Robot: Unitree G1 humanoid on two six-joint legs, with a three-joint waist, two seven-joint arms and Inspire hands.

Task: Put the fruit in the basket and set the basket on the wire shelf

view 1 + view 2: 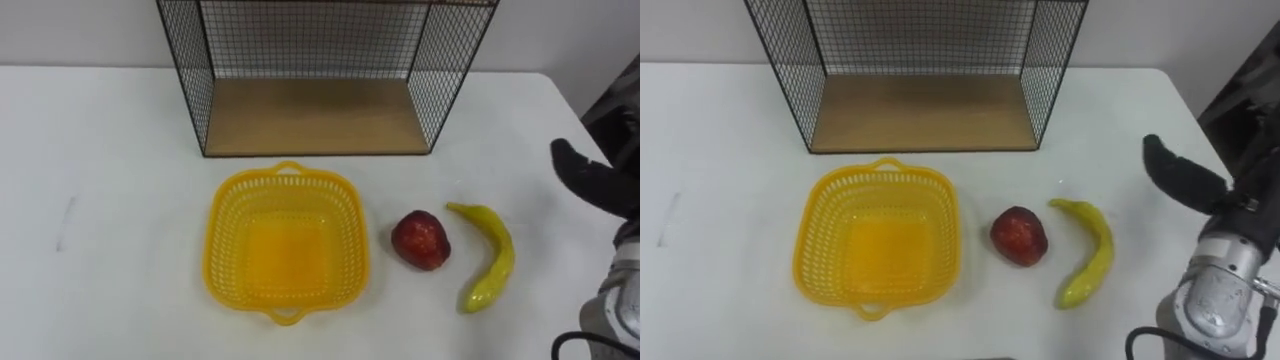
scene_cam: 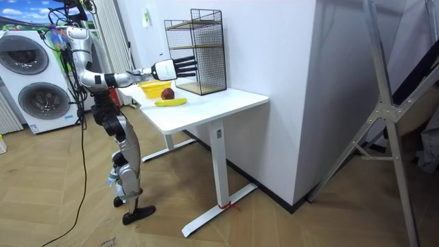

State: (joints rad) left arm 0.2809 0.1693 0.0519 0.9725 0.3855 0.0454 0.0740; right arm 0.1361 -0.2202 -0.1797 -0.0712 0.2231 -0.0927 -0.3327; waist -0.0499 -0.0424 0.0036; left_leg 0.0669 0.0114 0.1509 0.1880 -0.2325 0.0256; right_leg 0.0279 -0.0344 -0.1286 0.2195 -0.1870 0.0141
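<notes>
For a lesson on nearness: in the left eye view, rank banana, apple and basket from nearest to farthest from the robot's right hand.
1. Banana, closest to the right hand, on the table's right side.
2. Apple, just left of the banana.
3. Basket, farthest left, in front of the wire shelf.

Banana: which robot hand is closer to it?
Right. The right hand hovers open over the table, just right of the banana; the left hand is nowhere near it on the table.
</notes>
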